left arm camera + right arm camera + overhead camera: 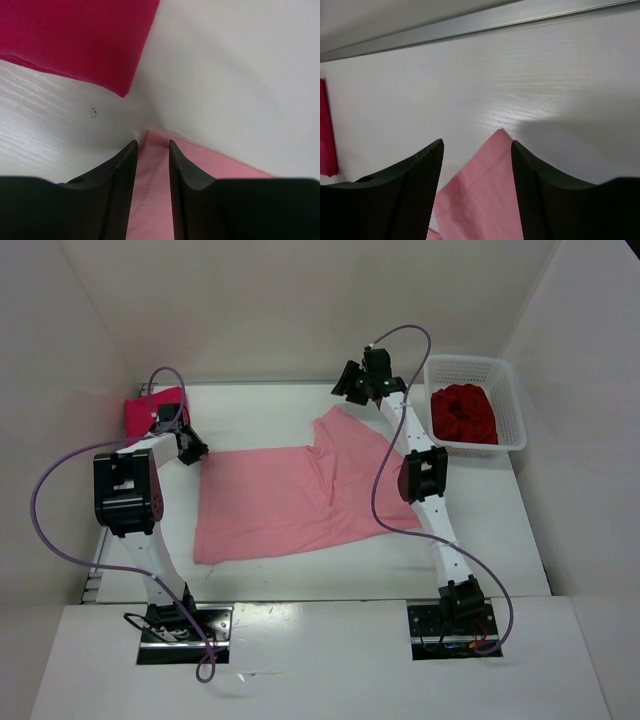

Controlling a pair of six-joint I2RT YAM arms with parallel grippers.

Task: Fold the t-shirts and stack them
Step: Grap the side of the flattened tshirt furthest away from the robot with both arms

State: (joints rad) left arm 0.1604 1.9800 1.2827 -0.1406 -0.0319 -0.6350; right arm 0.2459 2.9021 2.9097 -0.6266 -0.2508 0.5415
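Note:
The salmon pink t-shirt lies spread flat mid-table, one sleeve pointing to the far side. My left gripper sits at its far left corner. In the left wrist view the jaws stand apart, and the pink hem runs between them unpinched. My right gripper hovers at the sleeve tip. It is partly open with the pink corner lying between its fingers. The magenta-red t-shirt lies folded at the far left. The dark crimson t-shirt is bunched in the basket.
A white mesh basket stands at the far right by the side wall. White walls enclose the table on three sides, and a metal rail runs along the back edge. Purple cables loop off both arms.

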